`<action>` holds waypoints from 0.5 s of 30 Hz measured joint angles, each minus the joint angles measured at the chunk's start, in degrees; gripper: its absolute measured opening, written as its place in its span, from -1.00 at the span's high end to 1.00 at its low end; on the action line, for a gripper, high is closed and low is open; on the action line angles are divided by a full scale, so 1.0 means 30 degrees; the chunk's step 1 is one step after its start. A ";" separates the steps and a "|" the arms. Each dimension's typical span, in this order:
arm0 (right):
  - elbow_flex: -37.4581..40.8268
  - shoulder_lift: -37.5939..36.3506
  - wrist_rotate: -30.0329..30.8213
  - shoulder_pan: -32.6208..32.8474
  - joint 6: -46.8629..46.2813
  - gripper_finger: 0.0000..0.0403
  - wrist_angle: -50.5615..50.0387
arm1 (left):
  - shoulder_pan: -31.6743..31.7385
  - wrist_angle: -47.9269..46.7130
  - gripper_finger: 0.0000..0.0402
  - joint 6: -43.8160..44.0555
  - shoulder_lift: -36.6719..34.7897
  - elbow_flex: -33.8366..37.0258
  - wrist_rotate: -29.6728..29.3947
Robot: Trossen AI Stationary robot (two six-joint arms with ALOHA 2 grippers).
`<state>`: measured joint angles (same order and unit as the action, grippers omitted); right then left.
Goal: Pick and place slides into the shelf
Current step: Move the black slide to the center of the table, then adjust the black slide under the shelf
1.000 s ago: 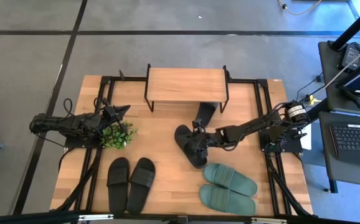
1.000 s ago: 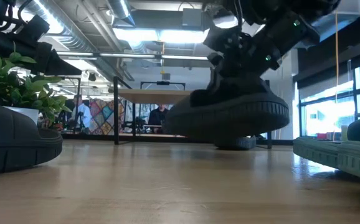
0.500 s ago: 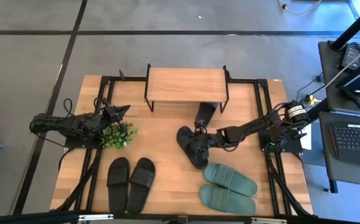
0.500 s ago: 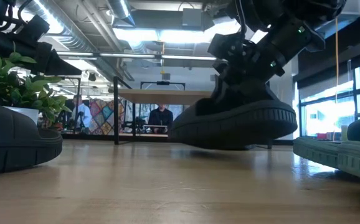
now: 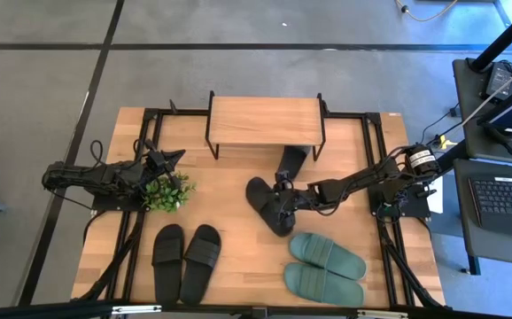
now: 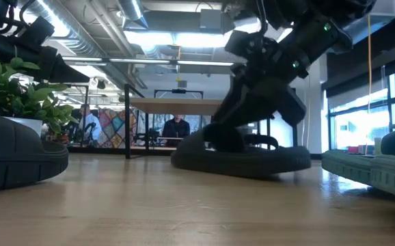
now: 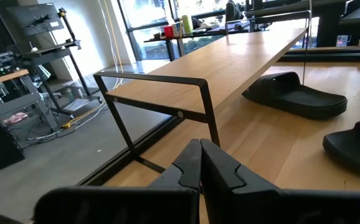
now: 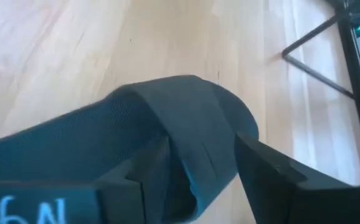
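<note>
My right gripper (image 5: 283, 200) is opening around the strap of a black slide (image 5: 266, 206) at mid-table; in the low view that slide (image 6: 242, 158) lies with its sole on the tabletop. A second black slide (image 5: 290, 162) lies with one end under the shelf (image 5: 265, 121), a wooden plank on black legs at the far middle. A black pair (image 5: 185, 260) and a sage-green pair (image 5: 325, 266) lie flat near the front edge. My left gripper (image 5: 178, 156) waits shut at the left, by the plant. My right gripper has the slide's wide strap (image 8: 195, 146) between its two fingers (image 8: 270, 177). It comes from the table's right, slanting down (image 6: 252, 116). The slide lies flat on its sole on the table (image 6: 252, 167).
A small green plant (image 5: 166, 190) stands at the left beside my left gripper. Bare wood lies between the shelf and the slide pairs. In the low view, people show in the room behind the shelf (image 6: 175, 126).
My right gripper is letting go of the black slide. The slide hung tilted and clear of the table before; now it lies flat on its sole on the tabletop, a little nearer the table's left.
</note>
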<state>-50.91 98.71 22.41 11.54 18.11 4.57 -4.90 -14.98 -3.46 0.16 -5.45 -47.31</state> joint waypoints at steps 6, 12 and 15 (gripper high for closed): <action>-0.1453 -0.0505 -0.0019 0.0796 0.0029 0.09 -0.1663 | 0.0004 -0.0009 1.00 0.0000 -0.0003 0.0000 0.0007; -0.2904 -0.1756 0.0026 0.0973 -0.3541 0.09 -0.7668 | 0.0004 -0.0136 1.00 0.0007 0.0000 0.0000 0.0007; -0.2998 -0.2268 0.0220 0.0472 -0.5661 0.09 -1.0272 | 0.0007 -0.0156 1.00 0.0007 -0.0003 0.0000 0.0009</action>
<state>-59.90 91.90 23.07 12.95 1.13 -26.25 -4.89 -15.45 -3.44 0.15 -5.45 -47.28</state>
